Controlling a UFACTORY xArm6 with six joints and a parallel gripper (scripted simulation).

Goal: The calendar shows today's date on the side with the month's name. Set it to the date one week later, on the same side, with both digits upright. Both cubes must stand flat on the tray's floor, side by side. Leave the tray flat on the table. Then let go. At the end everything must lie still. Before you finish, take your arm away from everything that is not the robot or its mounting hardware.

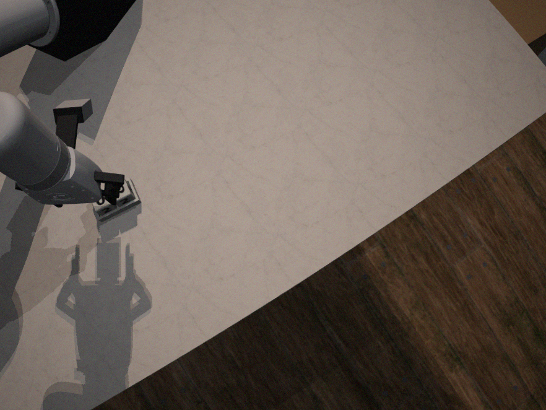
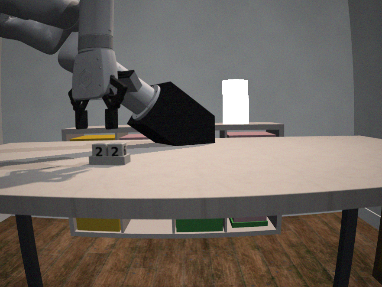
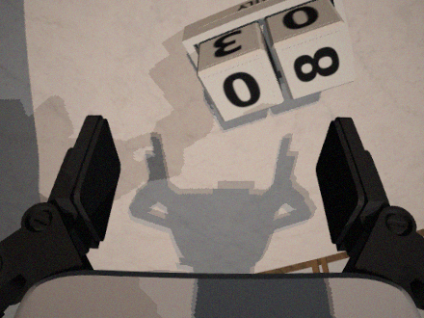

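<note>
Tray: sitting flat on tabletop (image 1: 286, 132) (image 2: 246, 169) (image 3: 111, 39), approx. front-left in exterior view; "JULY" side showing in wrist view.
Cubes: two, standing side by side in tray (image 1: 117, 214) (image 2: 108, 160) (image 3: 217, 23).
Digits: month side reading 03, i.e. 0 then 3; tops showing 0 & 8; opp. side showing 2 & 2.
Gripper: hanging above tabletop, pointing down, fingers standing wide apart, holding nothing; gripper (image 1: 112, 202) (image 2: 96, 127) (image 3: 218, 141) not touching cubes or tray.
Mount: black block (image 2: 185, 117) carrying arm.
Bkgd: white lamp (image 2: 235, 102) standing on shelf unit (image 2: 253, 126).
</note>
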